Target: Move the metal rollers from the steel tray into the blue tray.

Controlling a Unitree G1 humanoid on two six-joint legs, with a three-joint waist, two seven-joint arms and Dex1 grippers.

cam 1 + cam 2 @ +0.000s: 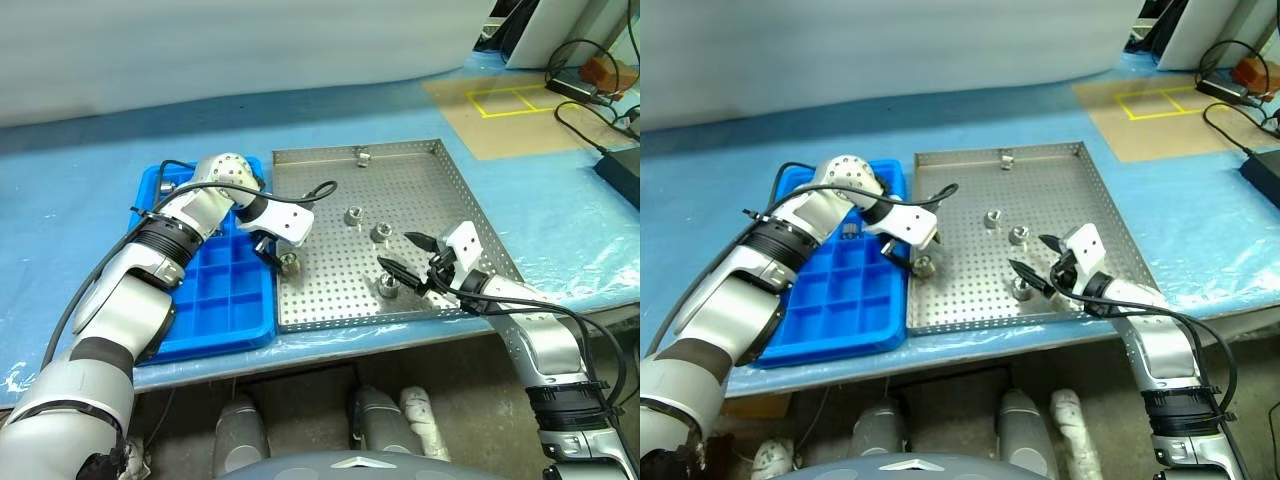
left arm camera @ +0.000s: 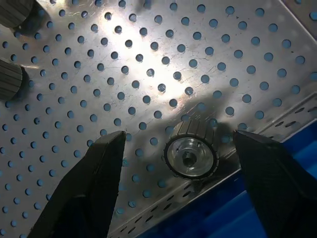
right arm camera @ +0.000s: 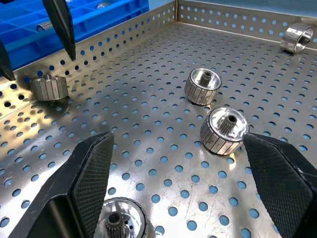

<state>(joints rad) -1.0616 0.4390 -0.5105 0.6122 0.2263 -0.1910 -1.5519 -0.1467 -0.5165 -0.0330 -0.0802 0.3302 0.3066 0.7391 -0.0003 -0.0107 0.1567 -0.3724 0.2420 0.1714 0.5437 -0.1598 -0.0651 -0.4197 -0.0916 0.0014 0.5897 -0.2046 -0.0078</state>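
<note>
step: pick next roller | left gripper fingers apart, straddling a small ribbed silver metal roller at centre-left, by the perforated steel tray rim beside the blue compartment tray | right gripper apart, empty | tip: descend centred, close squarely

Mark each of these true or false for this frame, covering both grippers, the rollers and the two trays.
1. The left gripper is open above a roller near the steel tray rim. True.
2. The right gripper is shut on a roller. False: it is open, holding nothing.
3. All rollers already sit in the blue tray. False: five remain in the steel tray.
4. The blue tray lies on the robot's left of the steel tray. True.
</note>
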